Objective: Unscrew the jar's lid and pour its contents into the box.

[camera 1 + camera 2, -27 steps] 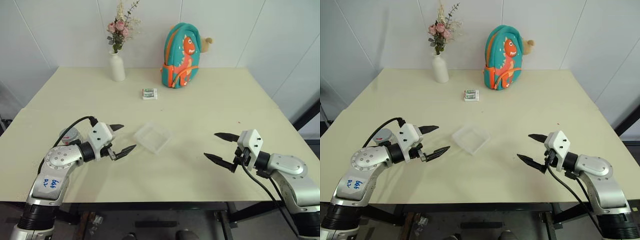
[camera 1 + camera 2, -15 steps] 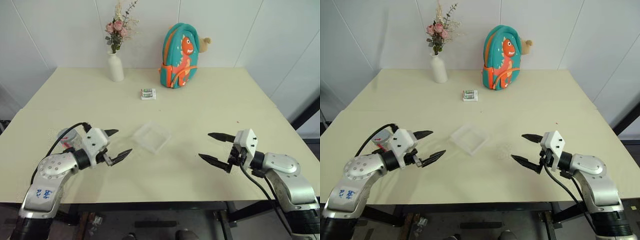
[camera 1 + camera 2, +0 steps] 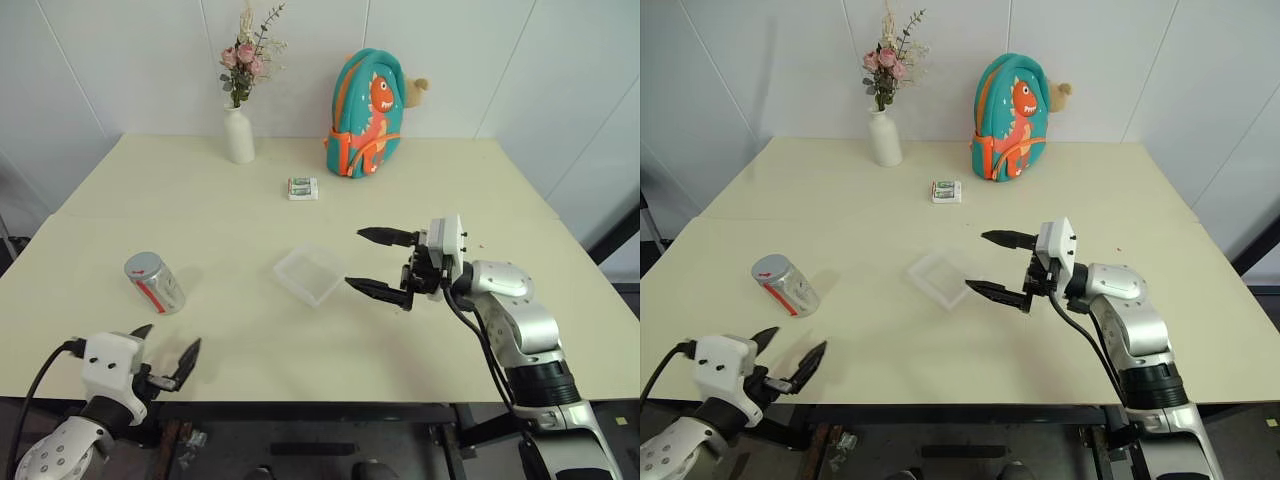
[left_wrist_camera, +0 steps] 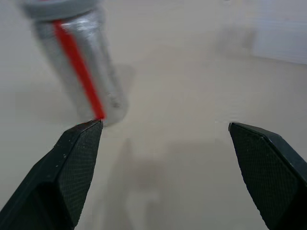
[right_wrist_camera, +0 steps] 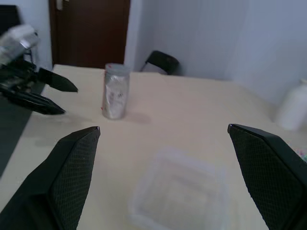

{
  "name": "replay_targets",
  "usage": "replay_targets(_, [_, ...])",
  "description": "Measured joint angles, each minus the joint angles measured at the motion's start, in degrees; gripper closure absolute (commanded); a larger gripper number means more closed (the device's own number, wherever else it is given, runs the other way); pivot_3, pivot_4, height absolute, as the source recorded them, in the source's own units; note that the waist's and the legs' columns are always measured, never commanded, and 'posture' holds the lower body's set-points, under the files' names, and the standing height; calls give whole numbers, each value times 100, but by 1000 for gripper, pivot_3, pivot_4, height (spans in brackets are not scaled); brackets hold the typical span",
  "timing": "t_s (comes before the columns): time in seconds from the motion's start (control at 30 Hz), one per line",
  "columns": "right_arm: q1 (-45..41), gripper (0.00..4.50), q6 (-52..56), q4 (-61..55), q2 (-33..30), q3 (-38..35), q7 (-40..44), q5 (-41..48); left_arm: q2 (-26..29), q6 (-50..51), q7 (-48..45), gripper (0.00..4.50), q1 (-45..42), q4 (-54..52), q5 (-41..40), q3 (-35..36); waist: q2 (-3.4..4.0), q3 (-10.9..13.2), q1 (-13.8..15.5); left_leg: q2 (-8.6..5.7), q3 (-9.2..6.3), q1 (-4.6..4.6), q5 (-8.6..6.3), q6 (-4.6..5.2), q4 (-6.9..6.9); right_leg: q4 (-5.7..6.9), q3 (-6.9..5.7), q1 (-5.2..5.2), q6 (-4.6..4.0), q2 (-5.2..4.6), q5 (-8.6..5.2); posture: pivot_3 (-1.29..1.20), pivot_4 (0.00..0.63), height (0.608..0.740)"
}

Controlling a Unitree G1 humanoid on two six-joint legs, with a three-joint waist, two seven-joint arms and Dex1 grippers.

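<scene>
Jar (image 3: 154, 283) untouched, end effectors (image 3: 378, 264) wide

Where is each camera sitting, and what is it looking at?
Head eyes: high up, looking down over the table; both arms, open left gripper and right gripper show.
Left wrist: looks along its fingers at the jar.
Right wrist: looks along its fingers across the box toward the jar; the left gripper shows too.
Shared: both wrist views see the jar and box.

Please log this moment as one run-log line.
left gripper: open, empty | right gripper: open, by box | jar: upright, lid on
</scene>
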Motion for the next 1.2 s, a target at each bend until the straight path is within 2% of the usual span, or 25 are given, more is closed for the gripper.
replay_targets(0.07, [-7, 0, 163, -222, 4, 75, 86, 102, 33, -18, 304, 28, -149, 279, 285, 0, 1, -1, -12, 0, 1, 1, 0, 0, 0, 1, 2, -2, -1, 1, 1, 0, 150, 740])
replay_targets(0.23, [-25, 0, 354, -397, -14, 134, 42, 134, -6, -42, 520, 28, -720, 739, 301, -6, -1, -1, -11, 0, 1, 0, 0, 0, 0, 0, 1, -3, -2, 2, 2, 0, 150, 740])
replay_targets(0.37, [-36, 0, 457, -545, -62, 129, -93, 135, 139, -233, 481, 28, -1231, 1267, 299, -19, -1, -2, -12, 0, 2, -2, 0, -1, -4, -1, 2, -5, 0, 2, 3, 0, 150, 740])
replay_targets(0.47, [57, 0, 523, -757, -114, 104, -171, 150, 300, -439, 407, 28, -1541, 1686, 300, -37, -2, -2, -17, 3, 3, 0, -1, -3, -15, 0, 0, -11, 56, 5, 33, 0, 150, 740])
replay_targets(0.63, [175, 0, 655, -1001, -119, 118, -292, 200, 493, -799, 314, 28, -2011, 2208, 300, -42, -2, -2, -28, 3, 7, -2, -3, -6, -22, -3, 2, -15, 78, 3, 44, 0, 150, 740])
replay_targets(1.07, [318, 0, 698, -1077, -82, 121, -569, 203, 931, -1804, 163, 28, -2895, 3649, 430, -225, -3, -2, -17, 4, 7, -2, -5, -8, -29, -4, 0, -17, 82, 4, 46, 0, 150, 740])
replay_targets(1.17, [363, 0, 694, -1113, -81, 115, -640, 201, 965, -1901, 134, 598, -3058, 3880, 414, -229, -3, -2, -12, 4, 7, -2, -5, -8, -32, -1, -1, -18, 84, 3, 47, 0, 150, 740])
replay_targets(1.2, [403, 0, 694, -1164, -81, 117, -669, 201, 965, -1902, 88, 996, -3105, 3949, 395, -248, -3, -2, -7, 4, 7, -3, -5, -8, -33, -1, -2, -18, 85, 3, 48, 0, 150, 740])
